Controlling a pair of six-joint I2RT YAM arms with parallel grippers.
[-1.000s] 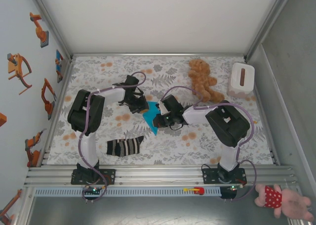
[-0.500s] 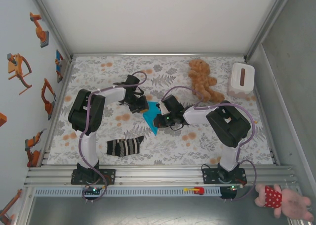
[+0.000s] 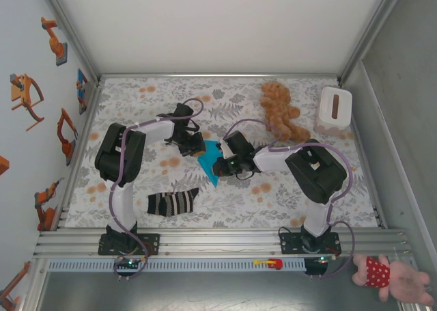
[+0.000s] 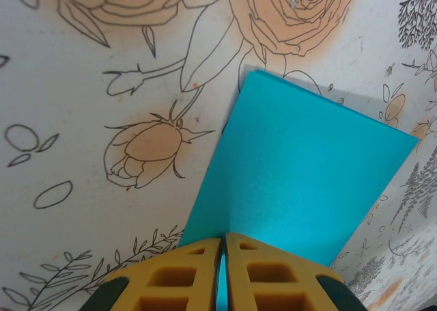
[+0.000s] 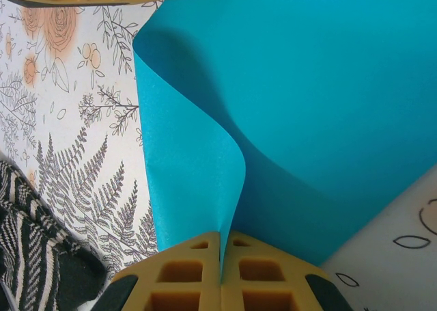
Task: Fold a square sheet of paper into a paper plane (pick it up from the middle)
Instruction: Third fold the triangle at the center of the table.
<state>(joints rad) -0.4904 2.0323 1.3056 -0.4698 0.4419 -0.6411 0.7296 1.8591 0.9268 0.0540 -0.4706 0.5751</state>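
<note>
Here, the thin bright turquoise-blue square sheet of paper [image 3: 207,162] lies at the middle of the floral-printed tablecloth [image 3: 136,99], between the two grippers. The left gripper [image 4: 223,241] has its yellow fingers [image 4: 184,273] slightly apart at one edge of the sheet, and the paper spreads away from them over the cloth. The right gripper [image 5: 222,246] is clamped on the sheet, pinching a flap that curls up from the rest. From above, the left arm bends rightward from its raised elbow and the right arm bends leftward, both wrists low and meeting at the sheet. A black-and-white striped sock [image 3: 172,202] lies nearer the left arm's base, apart from the paper.
</note>
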